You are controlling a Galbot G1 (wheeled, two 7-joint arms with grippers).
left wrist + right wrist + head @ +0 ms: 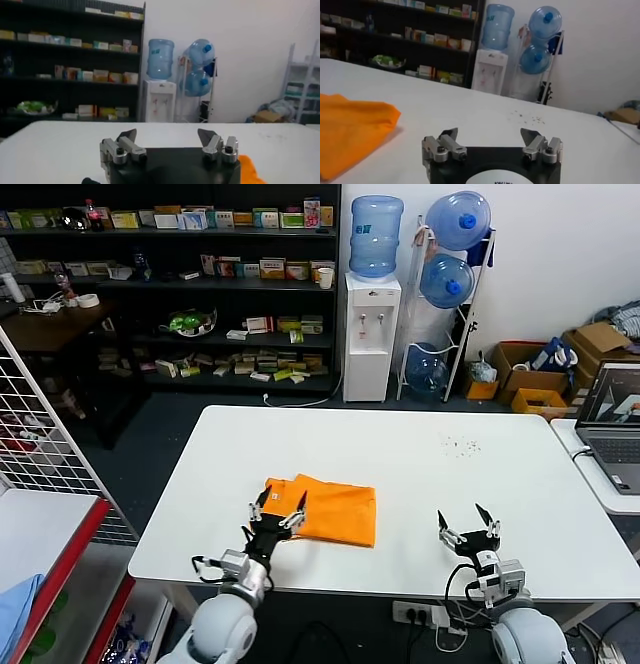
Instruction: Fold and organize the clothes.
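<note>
The orange T-shirt [335, 509] lies folded into a compact rectangle on the white table [420, 474], near the front edge, left of centre. No lettering shows. My left gripper [278, 506] is open and empty, just above the shirt's near left edge. A corner of the shirt [248, 168] shows beside it in the left wrist view. My right gripper [468, 522] is open and empty over bare table near the front edge, well to the right of the shirt. The shirt [350, 130] shows to one side in the right wrist view.
A laptop [612, 424] sits on a side table at the right. A wire rack [40, 434] and a light blue cloth [18, 609] are at the left. Shelves and a water dispenser [370, 334] stand behind the table.
</note>
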